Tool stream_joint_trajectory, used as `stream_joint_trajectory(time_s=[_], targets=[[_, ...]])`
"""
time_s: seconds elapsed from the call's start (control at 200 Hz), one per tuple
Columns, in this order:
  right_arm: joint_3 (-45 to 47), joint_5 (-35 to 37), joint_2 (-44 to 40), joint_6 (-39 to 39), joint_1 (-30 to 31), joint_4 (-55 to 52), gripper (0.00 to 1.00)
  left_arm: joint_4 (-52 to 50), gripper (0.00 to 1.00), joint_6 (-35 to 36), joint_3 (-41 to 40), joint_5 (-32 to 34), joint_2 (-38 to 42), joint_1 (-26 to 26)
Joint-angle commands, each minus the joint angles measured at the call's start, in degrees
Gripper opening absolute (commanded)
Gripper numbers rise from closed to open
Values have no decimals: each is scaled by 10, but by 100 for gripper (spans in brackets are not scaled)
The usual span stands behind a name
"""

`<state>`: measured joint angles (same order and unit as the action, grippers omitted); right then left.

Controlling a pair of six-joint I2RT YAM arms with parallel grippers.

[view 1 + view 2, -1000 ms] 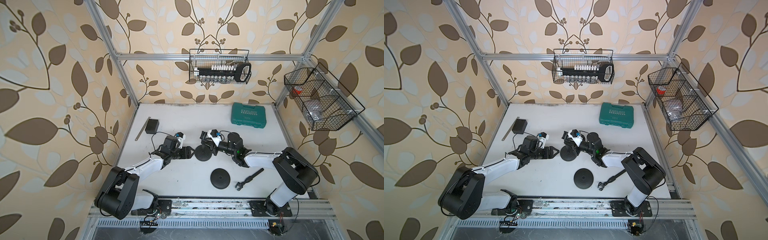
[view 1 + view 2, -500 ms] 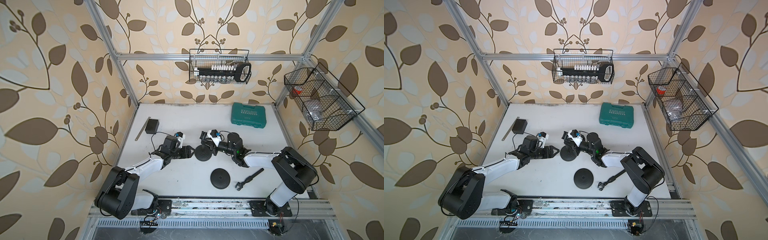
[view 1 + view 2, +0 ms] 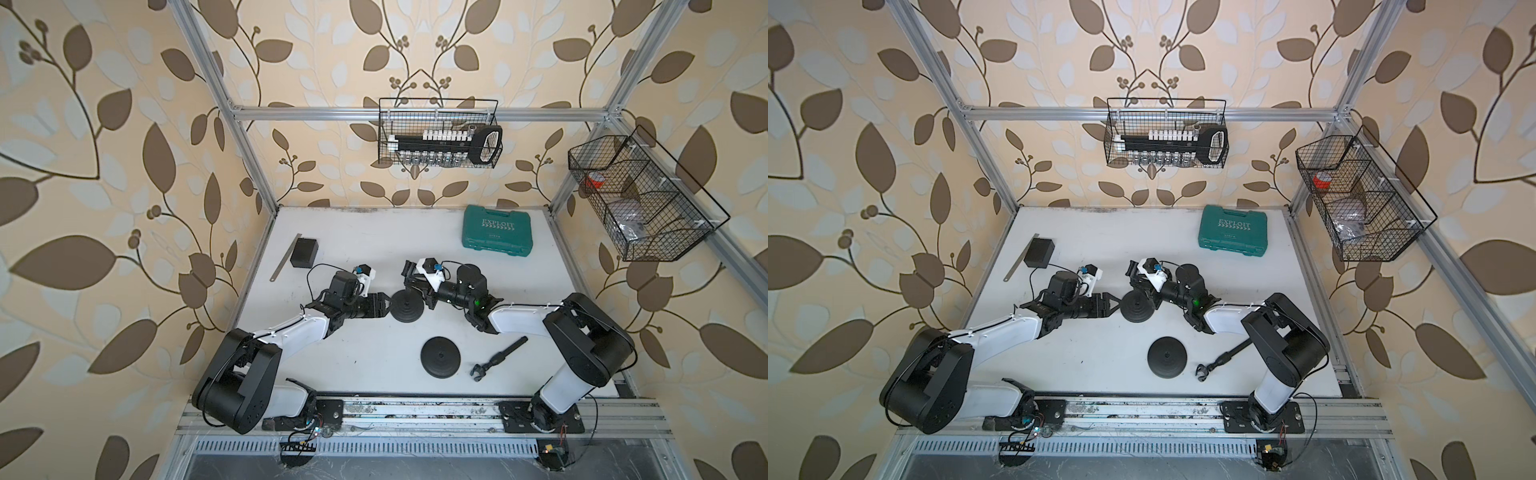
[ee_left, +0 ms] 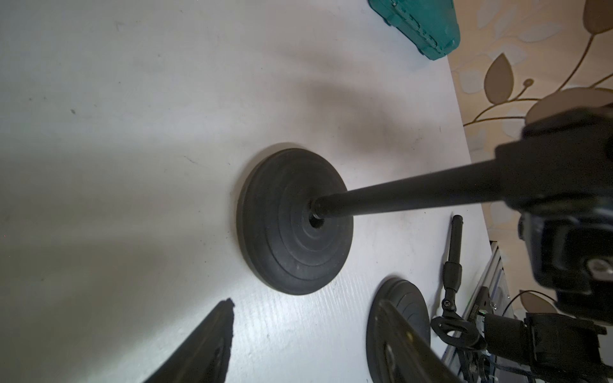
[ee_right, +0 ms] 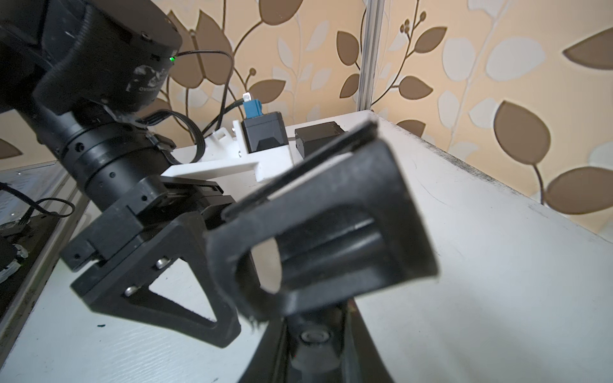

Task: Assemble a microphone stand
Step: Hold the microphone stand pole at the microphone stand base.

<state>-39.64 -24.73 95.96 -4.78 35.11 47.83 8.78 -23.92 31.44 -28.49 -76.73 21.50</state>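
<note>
Tightly, right fingers [image 4: 560, 156] around pole [image 4: 414, 195]

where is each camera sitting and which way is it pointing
Top views: overhead, looking down on the table; left arm and right arm whole.
Left wrist: on the left arm, facing the round base and the rod in the right hand; left hand fingers at the edge.
Right wrist: on the right arm, facing those open fingers and the left wrist camera; own hand barely visible.
Shared: top and left wrist views both show round base, spare base, teal case.
</note>
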Motion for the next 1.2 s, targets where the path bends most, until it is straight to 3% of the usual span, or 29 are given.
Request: stream_joint_trajectory(time_s=[0.0,0.41,0.72,0.9,1.195], targets=[[16,-17,11,-4,-1,24,8,22,70,23,0,-6,14,9],[25,-35,18,6,2,34,8,17,69,27,1,5,16,13],[24,-9,29,-8,7,10,8,43,69,68,-4,-22,16,22],[28,18,31,-5,14,5,7,33,67,113,28,27,-6,71],[38,85,31,12,37,6,5,88,61,145,43,62,-29,78]])
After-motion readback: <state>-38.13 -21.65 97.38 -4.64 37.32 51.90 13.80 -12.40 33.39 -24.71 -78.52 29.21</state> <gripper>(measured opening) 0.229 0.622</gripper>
